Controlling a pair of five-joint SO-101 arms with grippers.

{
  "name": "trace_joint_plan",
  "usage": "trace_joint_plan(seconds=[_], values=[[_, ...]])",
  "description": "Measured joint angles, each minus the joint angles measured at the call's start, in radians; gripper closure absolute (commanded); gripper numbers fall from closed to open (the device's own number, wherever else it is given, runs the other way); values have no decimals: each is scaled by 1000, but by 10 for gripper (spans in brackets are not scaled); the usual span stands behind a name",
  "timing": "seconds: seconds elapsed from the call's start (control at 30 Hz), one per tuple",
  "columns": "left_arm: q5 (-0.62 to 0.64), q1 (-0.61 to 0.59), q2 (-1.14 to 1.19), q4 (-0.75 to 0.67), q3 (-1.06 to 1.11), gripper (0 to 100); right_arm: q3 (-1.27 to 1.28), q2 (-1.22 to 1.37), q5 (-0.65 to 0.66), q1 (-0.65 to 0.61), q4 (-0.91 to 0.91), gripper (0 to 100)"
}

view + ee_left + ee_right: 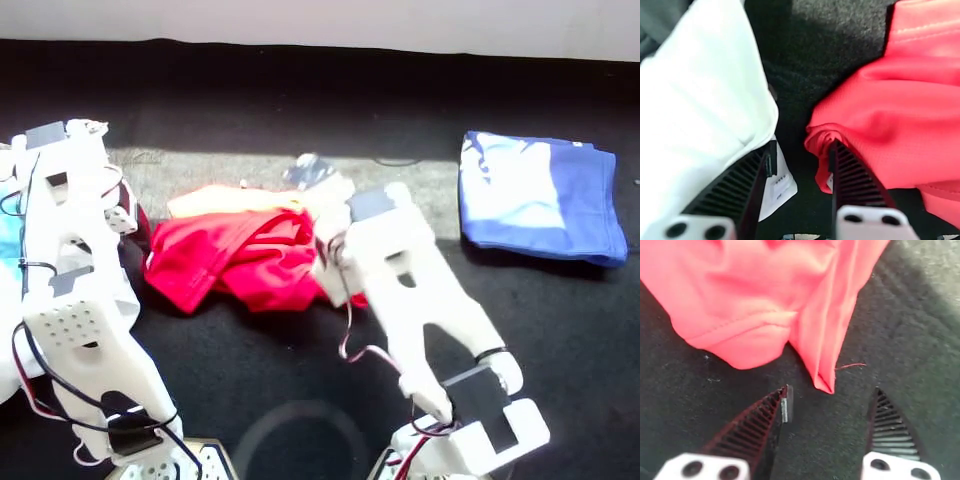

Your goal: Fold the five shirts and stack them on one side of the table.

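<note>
Lying crumpled near the middle of the black table [560, 330], the red shirt [240, 262] is unfolded, its cloth heaped in loose ridges. Its far part looks yellow in the bright light. A blue shirt [540, 195] rests folded flat, well apart on the far side of the table from the left arm. A white shirt [695, 100] lies beside the red one, with a strip of bare table between them. The left pincer [801, 150] sits over that strip with its fingers apart at a moderate width and nothing clamped. One fingertip touches the rolled hem of the red shirt. The other rests against the edge of the white shirt, where a small label [780, 187] sticks out. The right pincer [831, 390] is spread wide over bare table at the opposite edge of the red shirt and holds nothing. A pointed corner of the red cloth lies just ahead of the gap and touches neither finger, and a loose thread [850, 366] trails from that corner. From the high view, the two arms stand on either side of the red shirt, the left one at its outer edge and the right one at the edge nearer the blue shirt.
</note>
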Motion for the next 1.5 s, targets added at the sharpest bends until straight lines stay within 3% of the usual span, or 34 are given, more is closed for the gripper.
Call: trace_joint_plan(seconds=[0.2, 0.4, 0.7, 0.87, 1.13, 1.5], values=[[0, 0, -143, 63, 0, 808, 155, 0, -29, -9, -196, 687], [-2, 0, -261, 81, 8, 808, 209, 0, -37, -11, -327, 995], [-2, 0, -301, 81, 8, 808, 210, 0, -37, 55, -354, 993], [-2, 0, -301, 81, 8, 808, 196, 0, 63, 147, -356, 993], [-2, 0, -305, 89, 49, 808, -106, 0, 123, 376, -331, 993], [2, 143, -305, 89, 258, 808, -489, 0, 189, 404, -311, 993]])
